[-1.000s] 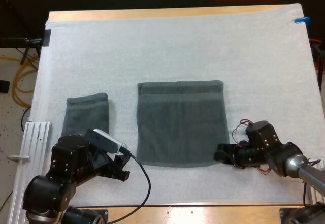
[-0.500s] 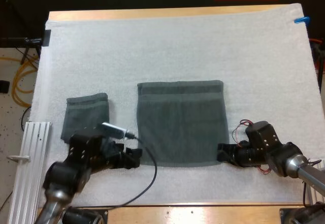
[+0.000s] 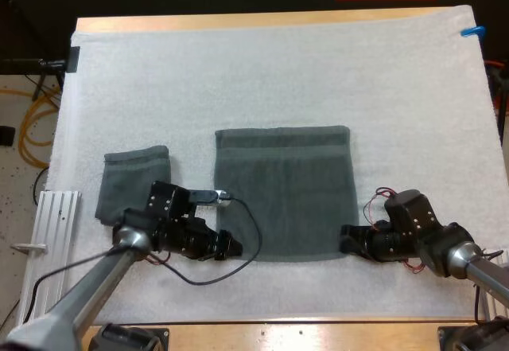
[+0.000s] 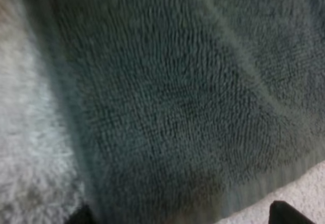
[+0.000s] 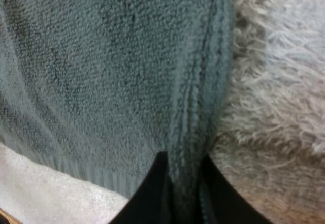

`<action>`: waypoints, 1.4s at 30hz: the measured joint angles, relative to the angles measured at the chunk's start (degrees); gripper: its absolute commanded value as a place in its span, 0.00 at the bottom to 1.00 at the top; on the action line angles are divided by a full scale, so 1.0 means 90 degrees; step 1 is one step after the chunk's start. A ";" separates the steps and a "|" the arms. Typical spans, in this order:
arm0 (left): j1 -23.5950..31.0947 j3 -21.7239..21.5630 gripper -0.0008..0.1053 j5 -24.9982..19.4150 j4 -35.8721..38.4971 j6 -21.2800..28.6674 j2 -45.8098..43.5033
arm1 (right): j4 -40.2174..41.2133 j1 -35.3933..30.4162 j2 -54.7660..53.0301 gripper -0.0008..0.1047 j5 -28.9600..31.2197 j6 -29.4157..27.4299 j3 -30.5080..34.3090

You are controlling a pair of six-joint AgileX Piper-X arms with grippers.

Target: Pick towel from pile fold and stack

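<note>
Both arms reach low and inward, left claw (image 3: 229, 247) spread wide, right claw (image 3: 347, 241) pinched on the towel (image 3: 286, 192) edge.

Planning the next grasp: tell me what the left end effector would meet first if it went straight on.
The spread towel. The left end effector points at its near left corner, and the left wrist view shows that cloth right ahead of the open fingers; whether they touch it is unclear.

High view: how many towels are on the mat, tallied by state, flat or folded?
Flat towel: 1
Folded towel: 1
Total: 2
</note>
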 measured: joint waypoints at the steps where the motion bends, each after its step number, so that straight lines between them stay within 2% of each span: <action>1: 0.0007 -0.0007 0.62 0.0128 -0.0051 -0.0009 0.0107 | 0.0000 0.0000 0.0000 0.01 0.0000 0.0000 0.0000; 8: 0.0020 -0.0067 0.62 0.0405 -0.0248 -0.0047 0.0311 | 0.0000 0.0000 0.0000 0.01 0.0000 0.0000 0.0000; 12: 0.0020 -0.0067 0.54 0.0439 -0.0334 -0.0111 0.0332 | 0.0000 0.0000 0.0000 0.01 0.0000 0.0000 0.0000; 14: 0.0020 -0.0061 0.39 0.0439 -0.0356 -0.0144 0.0375 | 0.0000 0.0000 0.0000 0.01 0.0000 0.0000 0.0000; 15: 0.0020 -0.0041 0.36 0.0439 -0.0357 -0.0159 0.0385 | 0.0000 0.0000 0.0000 0.01 0.0000 -0.0011 0.0000; 19: 0.0020 -0.0009 0.00 0.0439 -0.0344 -0.0230 0.0385 | 0.0000 0.0000 -0.0060 0.01 0.0005 -0.0121 0.0004; 22: 0.0020 0.0003 0.01 0.0458 -0.0219 -0.0240 0.0242 | 0.0021 0.0000 -0.0347 0.01 0.0013 -0.0116 0.0012; 27: 0.0020 0.0000 0.01 0.0787 0.0467 -0.0228 -0.0415 | 0.0472 0.0105 -0.1144 0.01 0.0040 -0.0069 0.0012; 34: 0.0001 0.0066 0.01 0.0923 0.1547 -0.0186 -0.1379 | 0.1179 0.0672 -0.2164 0.01 0.0268 0.0329 0.0012; 38: 0.0001 0.0081 0.01 0.0928 0.1327 -0.0329 -0.1464 | 0.1211 0.0892 -0.2336 0.01 0.0663 0.0730 0.0012; 42: 0.0016 0.0081 0.01 0.0947 0.0406 -0.0852 -0.1267 | 0.0969 0.0889 -0.2329 0.01 0.1312 0.1069 0.0012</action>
